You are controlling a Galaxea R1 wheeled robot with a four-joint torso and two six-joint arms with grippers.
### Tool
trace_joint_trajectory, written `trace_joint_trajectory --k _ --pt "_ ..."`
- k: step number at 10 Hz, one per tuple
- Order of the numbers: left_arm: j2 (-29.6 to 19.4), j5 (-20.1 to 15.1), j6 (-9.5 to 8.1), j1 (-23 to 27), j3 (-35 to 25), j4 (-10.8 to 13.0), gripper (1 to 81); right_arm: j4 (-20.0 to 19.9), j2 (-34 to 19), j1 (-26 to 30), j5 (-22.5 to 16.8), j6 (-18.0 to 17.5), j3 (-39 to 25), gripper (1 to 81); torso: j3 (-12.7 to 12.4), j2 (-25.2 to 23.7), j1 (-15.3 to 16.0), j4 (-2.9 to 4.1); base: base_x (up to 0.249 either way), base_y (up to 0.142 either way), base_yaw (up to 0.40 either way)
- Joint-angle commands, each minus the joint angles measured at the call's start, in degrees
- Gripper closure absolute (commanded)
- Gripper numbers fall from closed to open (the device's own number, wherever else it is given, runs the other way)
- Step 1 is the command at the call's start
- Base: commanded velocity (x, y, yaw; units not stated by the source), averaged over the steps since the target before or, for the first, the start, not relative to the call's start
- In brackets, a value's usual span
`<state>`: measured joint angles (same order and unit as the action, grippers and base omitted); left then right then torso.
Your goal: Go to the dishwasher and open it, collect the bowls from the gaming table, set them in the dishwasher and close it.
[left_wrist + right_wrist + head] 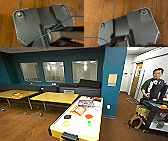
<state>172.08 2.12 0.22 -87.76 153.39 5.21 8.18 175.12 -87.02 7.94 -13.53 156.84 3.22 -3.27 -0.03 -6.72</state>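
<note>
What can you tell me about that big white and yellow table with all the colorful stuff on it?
The gaming table is long and rectangular, with a glossy white top, yellow sides and a black slot at its near end. It stands on the wooden floor beside a teal pillar. Small colorful things, orange, green, red and black, lie scattered on top, too blurry to name.

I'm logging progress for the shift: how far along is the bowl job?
Early. The robot faces the long white-topped, yellow-sided gaming table, whose top carries small colourful items; I cannot tell which are bowls. Nothing looks collected. Both wrist views show brown wooden floor. No dishwasher is in sight, so collecting, loading and closing are left.
</note>
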Motion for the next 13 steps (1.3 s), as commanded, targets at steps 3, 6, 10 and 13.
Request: trace_joint_trajectory --k 3,6,10,13 --pt "-0.1 -2.9 0.31 2.8 -0.2 -0.2 1.0 0.3 0.1 2.9 -2.3 0.0 -0.1 1.0 0.0 0.0 0.0 0.00 0.000 0.000 0.000" --pt "-0.1 -2.9 0.31 2.7 -0.1 -0.2 1.0 0.4 0.2 3.0 -2.4 0.0 -0.3 1.0 0.0 0.0 0.0 0.00 -0.050 0.126 0.000" --pt "-0.1 -2.9 0.39 2.7 -0.1 -0.2 1.0 0.4 0.3 3.0 -2.4 0.0 -0.2 1.0 0.0 0.1 0.1 0.00 -0.080 0.175 0.000" --pt "-0.1 -2.9 0.31 2.7 -0.1 -0.2 1.0 0.4 0.3 3.0 -2.4 0.1 -0.2 1.0 0.0 0.0 0.0 0.00 0.000 0.000 0.000"
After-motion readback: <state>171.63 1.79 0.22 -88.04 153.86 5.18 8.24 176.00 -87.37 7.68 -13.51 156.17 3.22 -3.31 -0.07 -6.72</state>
